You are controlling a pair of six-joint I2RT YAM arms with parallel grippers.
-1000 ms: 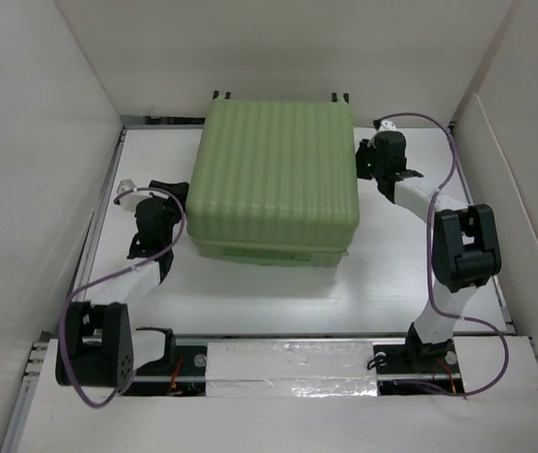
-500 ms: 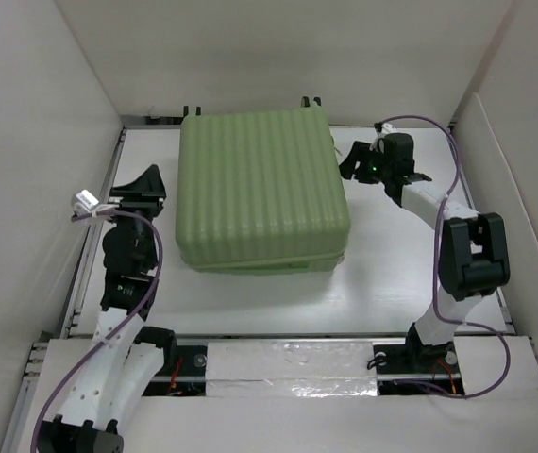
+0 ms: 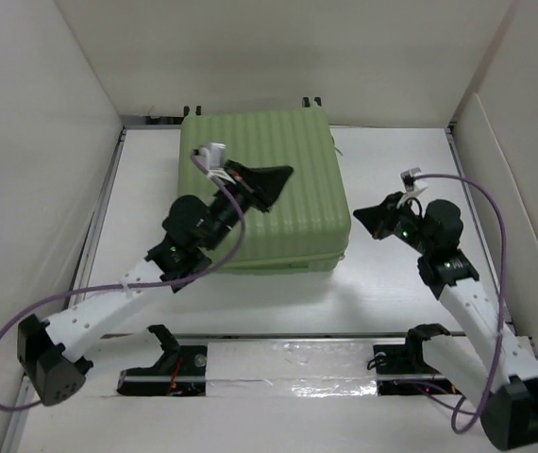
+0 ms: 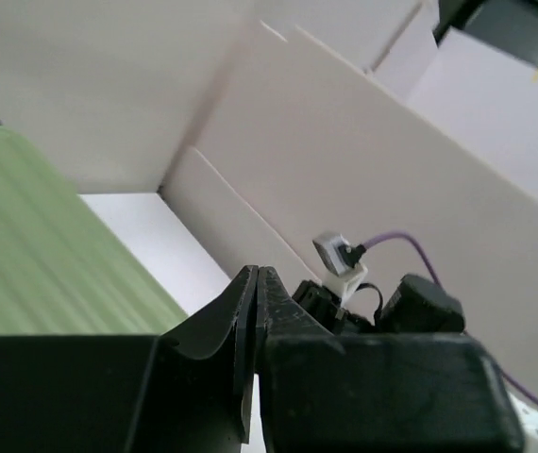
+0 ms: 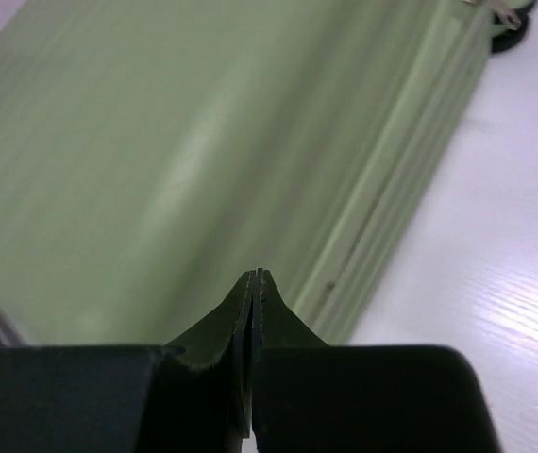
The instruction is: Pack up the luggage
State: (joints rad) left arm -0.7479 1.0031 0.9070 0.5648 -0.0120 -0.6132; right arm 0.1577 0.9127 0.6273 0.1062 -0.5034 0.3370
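While my left gripper [image 3: 286, 172] hangs over the lid of the light-green ribbed suitcase [image 3: 297, 222], its 2 fingers are pressed together with nothing between them, and the shell lies below them and to their left. My right gripper [image 3: 361, 215] is pinched closed and empty too, with the suitcase's near right corner just ahead of its tips. The suitcase lies flat and closed on the white table [image 3: 392, 160], its black wheels [image 3: 311, 101] on the side farthest from both grippers.
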